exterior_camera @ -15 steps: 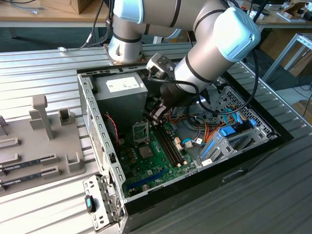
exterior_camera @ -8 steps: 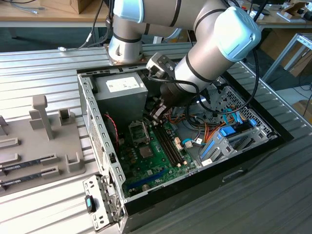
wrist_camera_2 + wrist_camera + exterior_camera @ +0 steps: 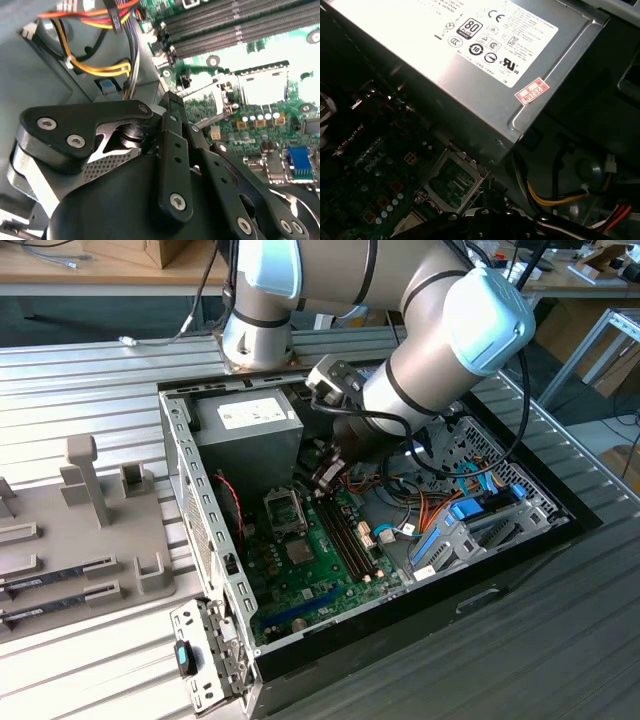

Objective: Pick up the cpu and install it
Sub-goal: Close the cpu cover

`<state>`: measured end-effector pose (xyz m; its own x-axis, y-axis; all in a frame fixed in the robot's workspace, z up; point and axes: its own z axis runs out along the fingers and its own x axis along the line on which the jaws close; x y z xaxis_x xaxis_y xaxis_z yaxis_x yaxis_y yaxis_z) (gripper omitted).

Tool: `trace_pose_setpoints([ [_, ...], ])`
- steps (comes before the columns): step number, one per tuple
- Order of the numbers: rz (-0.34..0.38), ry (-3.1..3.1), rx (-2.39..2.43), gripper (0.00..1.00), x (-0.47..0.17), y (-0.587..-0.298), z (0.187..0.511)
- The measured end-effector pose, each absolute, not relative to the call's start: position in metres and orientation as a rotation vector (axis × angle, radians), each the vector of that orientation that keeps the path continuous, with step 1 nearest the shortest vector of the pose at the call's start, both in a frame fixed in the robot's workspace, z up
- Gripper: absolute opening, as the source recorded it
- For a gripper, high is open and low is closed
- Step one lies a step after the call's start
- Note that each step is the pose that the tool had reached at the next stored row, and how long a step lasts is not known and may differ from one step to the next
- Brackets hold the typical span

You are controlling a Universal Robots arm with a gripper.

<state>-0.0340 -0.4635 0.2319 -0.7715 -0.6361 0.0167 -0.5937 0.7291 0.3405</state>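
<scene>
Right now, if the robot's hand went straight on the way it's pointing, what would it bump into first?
Most likely the chip socket on the green circuit board, beside the grey power box. The hand points down toward it, though depth is unclear.

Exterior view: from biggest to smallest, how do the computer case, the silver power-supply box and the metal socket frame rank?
1. computer case
2. power-supply box
3. socket frame, clearly the smallest

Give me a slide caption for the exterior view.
The tool reaches into the open computer case, close to the socket frame, beside the power supply.
</scene>
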Motion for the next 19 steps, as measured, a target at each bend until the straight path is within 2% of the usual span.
trace_pose_setpoints([
  [6,-0.483,-2.797,1.000,0.11,-0.034,-0.452,0.220],
  [19,-0.493,-2.797,1.002,0.11,-0.038,-0.452,0.208],
])
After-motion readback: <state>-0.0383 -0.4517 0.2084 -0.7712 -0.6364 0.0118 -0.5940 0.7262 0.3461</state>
